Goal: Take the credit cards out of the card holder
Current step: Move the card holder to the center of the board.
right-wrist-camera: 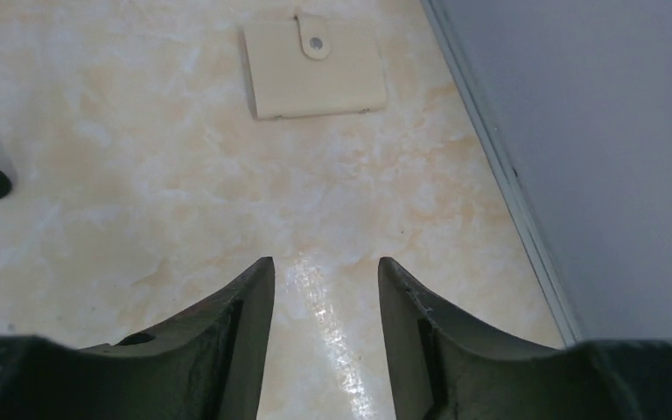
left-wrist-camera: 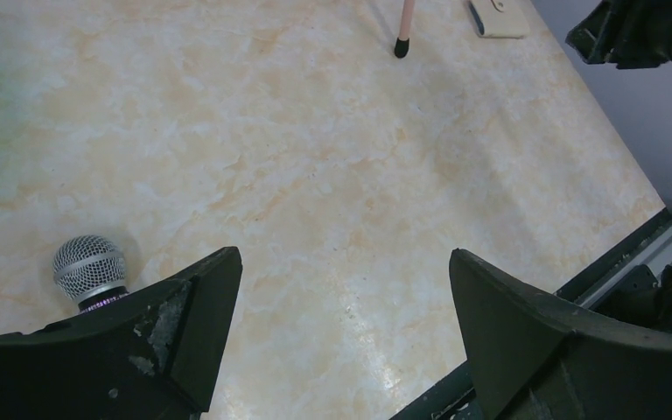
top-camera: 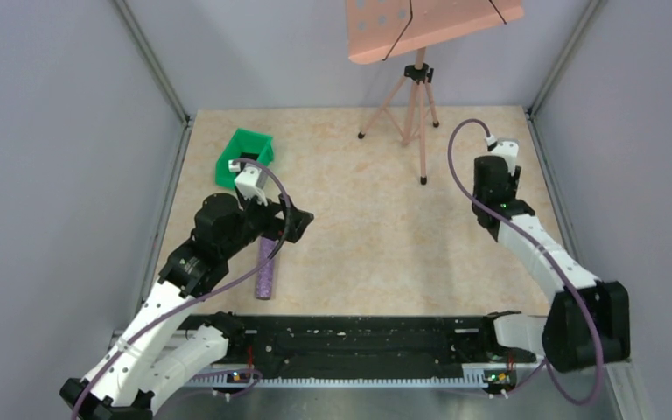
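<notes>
— Right gripper (right-wrist-camera: 325, 267) first: how is it standing?
— It is hanging over the marbled beige tabletop (right-wrist-camera: 140, 219), jaws parted by a narrow gap and gripping nothing; bare table is showing between them.
— Where is the thing lying relative to it?
— Straight ahead of the fingertips and well apart from them, the flat pale beige card holder (right-wrist-camera: 311, 74) is lying on the table. It is sitting closed, a small tab with a round metal stud folding over its far edge, so only the outer face is showing. Its right side is lying near the foot of the grey side wall (right-wrist-camera: 595, 175), not touching it.
— Is the overhead camera catching it?
— No; the white-and-black right arm (top-camera: 534, 236) is reaching over that far right corner and hiding it.
— What is the left gripper (left-wrist-camera: 343, 258) doing?
— It is hovering with jaws spread wide and empty, well apart from the holder, which is peeking in at the top edge of its wrist view. Near the jaw on that view's left, the purple-handled microphone (left-wrist-camera: 90, 267) with a silver mesh head is lying on the table.
— And farther out?
— The green plastic bin (top-camera: 245, 157) is sitting beyond the left gripper, and the pink-legged tripod (top-camera: 416, 105) is standing at the far middle, carrying a tilted peach board (top-camera: 429, 26).
</notes>
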You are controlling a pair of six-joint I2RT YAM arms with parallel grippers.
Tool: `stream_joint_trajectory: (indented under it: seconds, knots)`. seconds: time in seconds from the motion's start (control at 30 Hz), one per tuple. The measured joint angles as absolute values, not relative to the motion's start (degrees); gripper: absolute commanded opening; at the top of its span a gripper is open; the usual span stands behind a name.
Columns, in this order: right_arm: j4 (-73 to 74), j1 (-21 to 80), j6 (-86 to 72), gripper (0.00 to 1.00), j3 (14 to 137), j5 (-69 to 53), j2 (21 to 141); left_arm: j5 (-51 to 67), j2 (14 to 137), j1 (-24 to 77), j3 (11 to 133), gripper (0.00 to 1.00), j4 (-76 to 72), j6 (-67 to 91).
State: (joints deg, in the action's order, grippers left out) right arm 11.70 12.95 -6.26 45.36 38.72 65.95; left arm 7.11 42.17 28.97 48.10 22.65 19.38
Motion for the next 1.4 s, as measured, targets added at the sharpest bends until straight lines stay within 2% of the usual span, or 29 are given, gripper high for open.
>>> stream_joint_trajectory:
  seconds: [0.07, 0.3, 0.67, 1.03, 1.4]
  knots:
    - [11.55, 9.41, -5.37, 0.39, 47.11, 34.48, 71.75, 7.25, 42.26, 29.3, 48.1, 0.94, 22.63, 19.38]
    - [12.03, 5.45, -2.74, 0.38, 56.14, 29.69, 90.3, 7.9, 42.81, 29.58, 48.07, 0.93, 22.61, 19.38]
    - [11.79, 4.03, 1.1, 0.32, 67.81, 29.47, 107.59, 7.95, 43.4, 30.06, 48.07, 0.93, 22.63, 19.35]
    - [11.44, 3.46, 4.6, 0.32, 75.59, 30.7, 116.33, 7.9, 45.15, 30.17, 48.07, 0.92, 22.7, 19.33]
    - [10.46, 3.09, 5.37, 0.29, 78.89, 33.87, 119.37, 7.66, 45.54, 30.17, 48.07, 0.92, 22.72, 19.29]
